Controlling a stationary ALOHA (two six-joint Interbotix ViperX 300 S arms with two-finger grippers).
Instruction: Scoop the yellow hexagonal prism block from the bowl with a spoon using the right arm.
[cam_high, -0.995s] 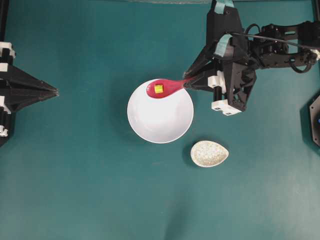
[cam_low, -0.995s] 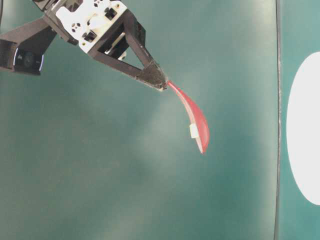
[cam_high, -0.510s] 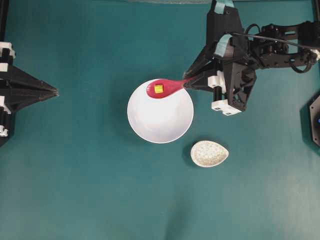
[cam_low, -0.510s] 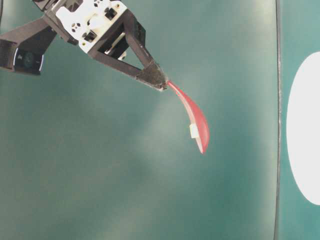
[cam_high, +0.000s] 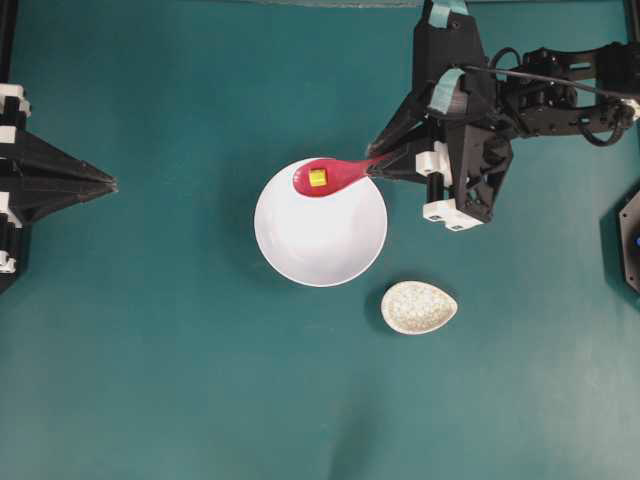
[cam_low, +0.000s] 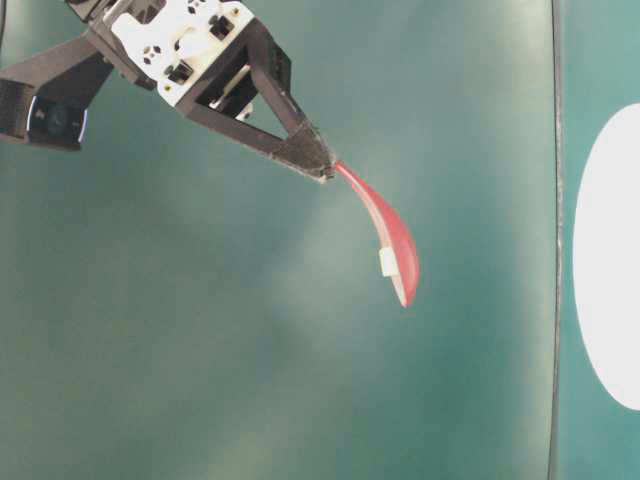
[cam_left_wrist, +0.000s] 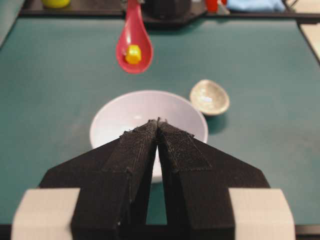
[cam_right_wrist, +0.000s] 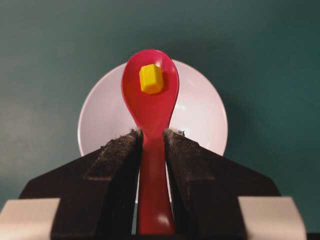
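The right gripper was clamped on the handle of the pink-red spoon, its two black fingers pressed against either side of the handle in the right wrist view. The yellow hexagonal prism block lay in the hollow of the spoon, which was held clear above the far rim of the white bowl; the left wrist view showed the loaded spoon raised above the bowl, and the table-level view showed it in the air, hanging from the gripper tip with its hollow tilted. The bowl sat near the middle of the green tabletop, slightly toward the far edge. A speckled beige oval rest lay just beside the bowl on the side nearer the right edge of the tabletop, apart from it. At the left edge of the tabletop the left gripper pointed toward the bowl and stayed well apart from it, its fingers brought together with their tips touching and nothing between them.
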